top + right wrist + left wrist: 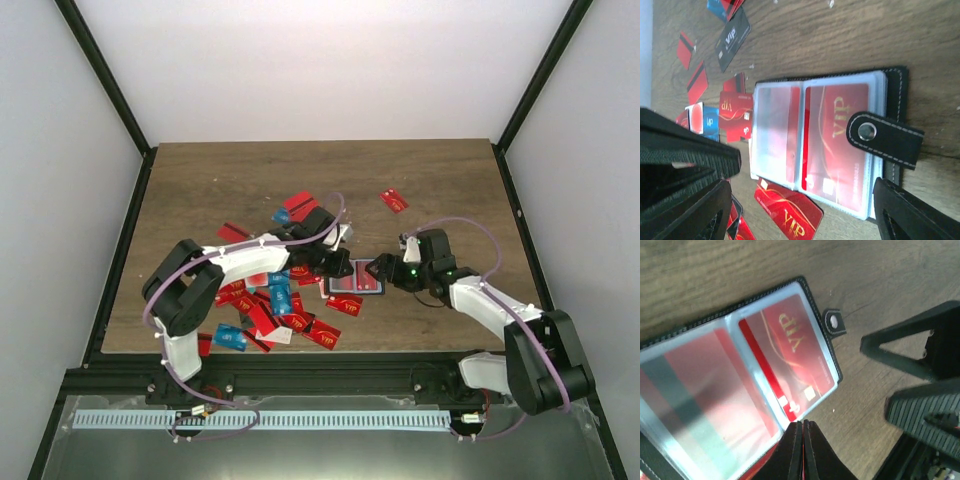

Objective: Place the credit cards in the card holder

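The left jaws are pressed tight together just above the near edge of the open card holder. A thin red line shows between them, perhaps a card's edge, but I cannot tell for sure. The right jaws stand wide, one on either side of the holder, gripping nothing.

The holder lies open and flat on the surface, between the two arms. Its clear sleeves face up and its snap strap is folded across the right edge. A red VIP card fills the right sleeve, and a second red card shows dimly through the left one.

The sleeves look soft and slick, so the holder would likely slide unless it is pinned at its stiff black rim.

Loose credit cards are strewn to the left, with one more just beside the holder. They look light, stiff and thin, lying flat, and are best pinched by a short edge or tipped up first.
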### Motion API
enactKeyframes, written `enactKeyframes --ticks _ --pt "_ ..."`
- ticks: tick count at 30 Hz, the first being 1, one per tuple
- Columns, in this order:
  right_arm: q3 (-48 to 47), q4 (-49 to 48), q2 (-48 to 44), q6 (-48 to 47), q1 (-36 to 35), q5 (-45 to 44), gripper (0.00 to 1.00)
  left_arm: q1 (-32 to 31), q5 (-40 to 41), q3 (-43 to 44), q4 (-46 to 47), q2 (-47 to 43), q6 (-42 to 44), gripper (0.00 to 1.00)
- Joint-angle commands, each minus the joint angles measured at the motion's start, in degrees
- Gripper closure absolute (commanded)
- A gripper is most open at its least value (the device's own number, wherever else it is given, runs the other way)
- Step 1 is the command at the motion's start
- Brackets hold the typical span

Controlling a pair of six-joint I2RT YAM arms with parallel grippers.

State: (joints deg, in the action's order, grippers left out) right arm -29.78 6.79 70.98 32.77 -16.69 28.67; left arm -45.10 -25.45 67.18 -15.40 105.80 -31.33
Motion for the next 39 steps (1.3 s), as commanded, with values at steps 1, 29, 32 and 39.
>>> enactKeyframes --ticks 1,29,32,39 --pt "1.3 -3.1 0.0 -0.1 -0.2 4.9 0.21 0.0 1.8 3.3 -1.3 3.0 3.6 0.96" --pt "2.0 -7.5 6.8 0.3 -0.1 6.3 0.22 -1.0 1.3 6.3 -0.8 13.1 4.3 0.96" --pt "2.0 -7.8 7.3 0.4 -0.1 6.6 0.22 -1.2 1.7 6.3 -1.0 13.6 4.4 0.96" --pt "1.9 -8.3 7.7 0.5 -0.1 7.2 0.22 -1.6 1.9 6.3 -1.2 14.3 4.3 0.96"
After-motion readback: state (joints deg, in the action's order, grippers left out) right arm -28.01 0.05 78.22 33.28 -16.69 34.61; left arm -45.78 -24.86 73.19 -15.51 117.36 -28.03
